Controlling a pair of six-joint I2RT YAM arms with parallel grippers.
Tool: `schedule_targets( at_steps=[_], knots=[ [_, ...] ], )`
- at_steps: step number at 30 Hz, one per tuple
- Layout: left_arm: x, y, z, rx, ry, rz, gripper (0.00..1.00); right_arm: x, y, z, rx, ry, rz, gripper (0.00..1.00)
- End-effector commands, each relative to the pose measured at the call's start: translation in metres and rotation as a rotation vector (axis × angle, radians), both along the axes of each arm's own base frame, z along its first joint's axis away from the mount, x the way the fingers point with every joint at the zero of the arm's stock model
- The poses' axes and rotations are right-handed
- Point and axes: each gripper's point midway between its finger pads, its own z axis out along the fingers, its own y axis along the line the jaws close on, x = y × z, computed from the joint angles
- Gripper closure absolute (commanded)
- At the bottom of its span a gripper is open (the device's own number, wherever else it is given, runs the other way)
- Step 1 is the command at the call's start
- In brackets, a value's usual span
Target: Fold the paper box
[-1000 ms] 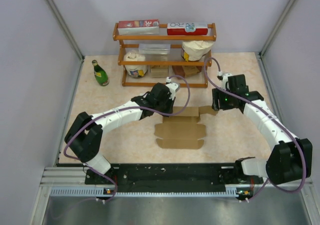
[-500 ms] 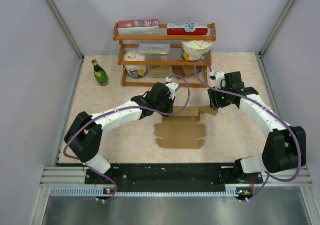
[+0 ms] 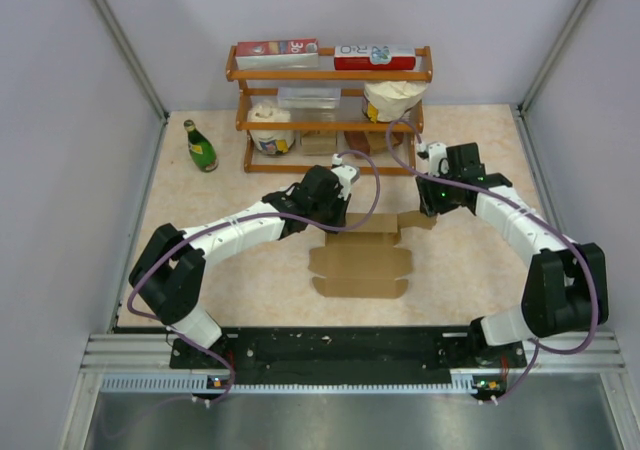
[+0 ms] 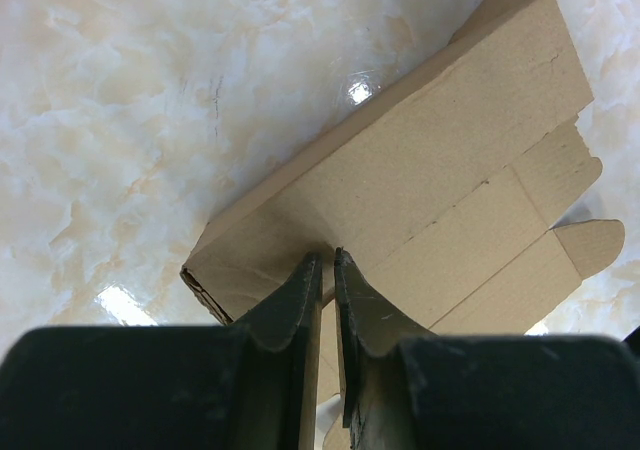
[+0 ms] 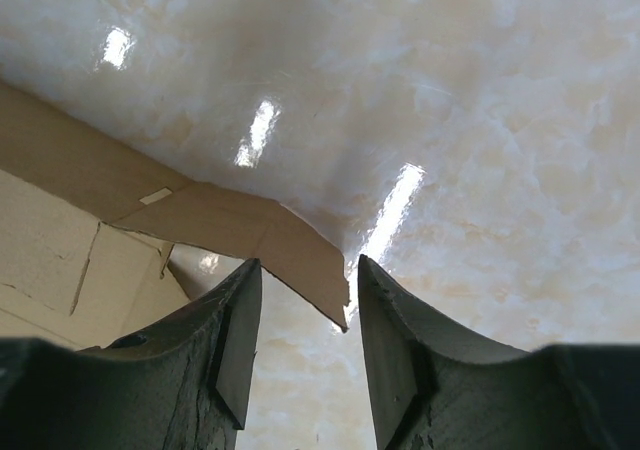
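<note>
The paper box (image 3: 362,266) is a plain brown die-cut cardboard sheet lying mostly flat in the middle of the table. My left gripper (image 3: 336,220) is shut on the box's folded-up far wall (image 4: 400,180), pinching its edge between both fingers (image 4: 300,290). My right gripper (image 3: 432,210) is open at the box's far right corner. In the right wrist view a raised side flap (image 5: 270,240) pokes into the gap between its fingers (image 5: 240,340), touching neither.
A wooden shelf rack (image 3: 328,110) stands at the back with red-and-white cartons, white tubs and a clear container. A green bottle (image 3: 200,146) stands left of it. Grey walls enclose the marble-patterned table (image 3: 480,260).
My right arm has shifted slightly left and away, toward the box's far right flap. The left gripper and the box have stayed put.
</note>
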Motion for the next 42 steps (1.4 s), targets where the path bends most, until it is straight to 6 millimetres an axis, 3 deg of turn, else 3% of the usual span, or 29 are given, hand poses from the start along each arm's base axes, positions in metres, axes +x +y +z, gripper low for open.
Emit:
schedule_targets(
  at_steps=[1, 16, 24, 42],
  knots=[
    [-0.002, -0.002, 0.009, -0.014, 0.002, -0.007, 0.85, 0.006, -0.001, -0.001, 0.012, -0.005, -0.020, 0.58],
    [-0.003, -0.001, 0.009, -0.018, -0.001, -0.008, 0.85, -0.017, 0.005, -0.020, 0.043, 0.128, -0.026, 0.67],
    [-0.004, 0.000, 0.010, -0.021, 0.000, -0.008, 0.85, -0.030, 0.007, -0.016, 0.053, 0.154, -0.050, 0.73],
    [-0.008, 0.002, 0.012, -0.033, 0.003, -0.001, 0.85, -0.067, 0.018, -0.021, 0.032, 0.201, -0.051, 0.75]
  ],
)
